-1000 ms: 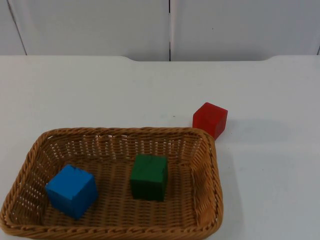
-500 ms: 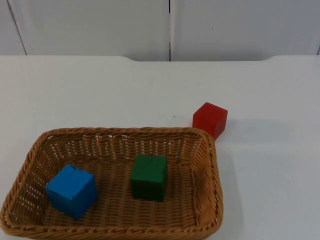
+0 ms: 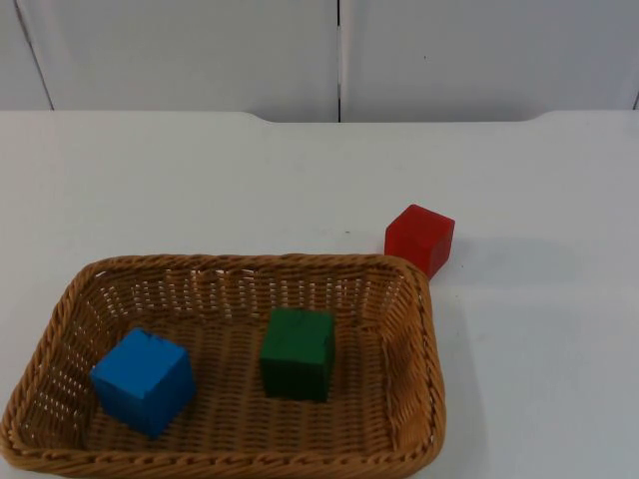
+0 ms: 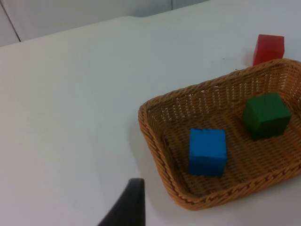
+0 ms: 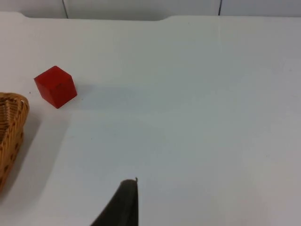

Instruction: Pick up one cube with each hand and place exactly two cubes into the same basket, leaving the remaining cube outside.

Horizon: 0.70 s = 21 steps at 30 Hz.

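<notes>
- The blue cube (image 3: 144,381) sat inside the wicker basket (image 3: 70,299), toward its left end, resting on the woven floor; the left wrist view showed it (image 4: 207,151) near the basket's (image 4: 155,141) side wall.
- The green cube (image 3: 298,352) stood in the same basket, near the middle and well apart from the blue one; the left wrist view gave it too (image 4: 266,116).
- The red cube (image 3: 419,239) lay outside — on the white bench (image 3: 539,349), just beside the basket's far right corner. The right wrist view showed it (image 5: 55,86) on bare bench (image 5: 197,103), close to the basket's rounded rim (image 5: 11,127).
- So two cubes were in one basket and one was left out of it.
- Of the left tool (image 4: 126,207) a single dark fingertip showed, over the bench beside the basket's left end; I cannot tell whether its fingers were apart or together.
- The right tool (image 5: 121,205) likewise showed one dark fingertip, over open bench well to the right of the red cube — again, its state cannot be told.
- Behind the bench ran the grey partition wall (image 3: 200,50).
</notes>
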Each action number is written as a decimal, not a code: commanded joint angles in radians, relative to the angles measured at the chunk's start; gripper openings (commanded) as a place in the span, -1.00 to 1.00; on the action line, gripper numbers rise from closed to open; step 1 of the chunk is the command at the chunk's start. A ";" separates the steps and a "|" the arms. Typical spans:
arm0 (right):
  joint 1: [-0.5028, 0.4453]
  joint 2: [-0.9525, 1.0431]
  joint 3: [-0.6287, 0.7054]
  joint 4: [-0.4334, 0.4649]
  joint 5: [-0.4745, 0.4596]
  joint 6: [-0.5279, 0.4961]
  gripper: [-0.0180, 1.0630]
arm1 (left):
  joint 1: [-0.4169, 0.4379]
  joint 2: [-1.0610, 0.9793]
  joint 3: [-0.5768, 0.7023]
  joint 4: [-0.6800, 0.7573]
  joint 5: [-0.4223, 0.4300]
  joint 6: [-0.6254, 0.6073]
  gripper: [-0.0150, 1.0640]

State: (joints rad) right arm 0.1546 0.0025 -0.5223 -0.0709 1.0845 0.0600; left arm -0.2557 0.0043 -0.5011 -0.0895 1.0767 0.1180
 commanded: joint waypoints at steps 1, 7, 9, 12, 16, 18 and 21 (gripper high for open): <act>-0.012 -0.003 0.006 0.004 -0.007 -0.004 0.98 | 0.001 -0.004 0.003 0.003 -0.001 0.000 0.97; -0.012 -0.003 0.006 0.004 -0.007 -0.004 0.98 | 0.001 -0.004 0.003 0.003 -0.001 0.000 0.97; -0.012 -0.003 0.006 0.004 -0.007 -0.004 0.98 | 0.001 -0.004 0.003 0.003 -0.001 0.000 0.97; -0.012 -0.003 0.006 0.004 -0.007 -0.004 0.98 | 0.001 -0.004 0.003 0.003 -0.001 0.000 0.97; -0.012 -0.003 0.006 0.004 -0.007 -0.004 0.98 | 0.001 -0.004 0.003 0.003 -0.001 0.000 0.97; -0.012 -0.003 0.006 0.004 -0.007 -0.004 0.98 | 0.001 -0.004 0.003 0.003 -0.001 0.000 0.97; -0.012 -0.003 0.006 0.004 -0.007 -0.004 0.98 | 0.042 -0.004 0.003 0.003 -0.001 0.000 0.97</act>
State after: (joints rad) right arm 0.1519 0.0025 -0.5223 -0.0709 1.0845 0.0600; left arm -0.2350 0.0043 -0.5011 -0.0895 1.0767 0.1180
